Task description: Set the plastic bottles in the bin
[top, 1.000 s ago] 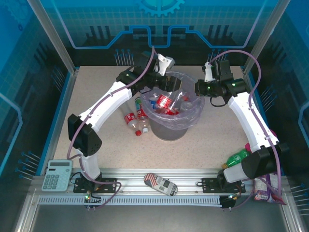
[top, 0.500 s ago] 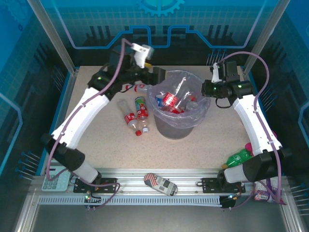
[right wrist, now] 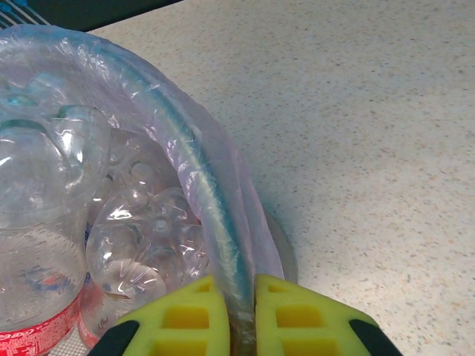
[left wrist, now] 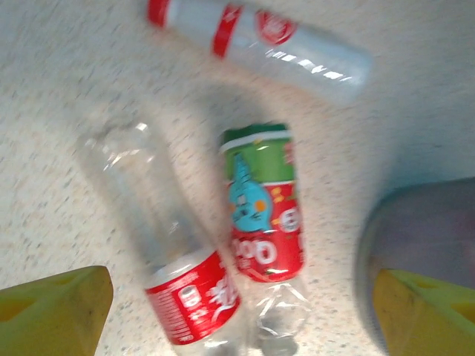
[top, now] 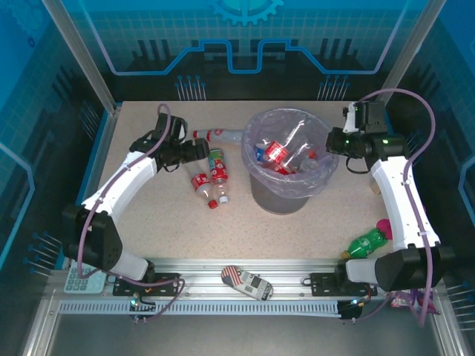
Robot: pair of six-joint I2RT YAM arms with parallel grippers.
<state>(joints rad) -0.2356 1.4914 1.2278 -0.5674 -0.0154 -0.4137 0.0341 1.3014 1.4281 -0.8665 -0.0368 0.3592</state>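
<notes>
Left jaws stand wide open above the nearest red-labelled bottle [left wrist: 194, 300] on the counter [left wrist: 59, 89]; they should straddle its middle squarely, while right jaws pinch the bin [right wrist: 194, 163] rim.

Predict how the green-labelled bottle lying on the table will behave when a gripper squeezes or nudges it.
The green-labelled bottle looks clear and empty, so probably light. Its unlabelled end appears crumpled, so the wall will likely give under a squeeze. Lying on its side, it may roll or skid when nudged.
</notes>
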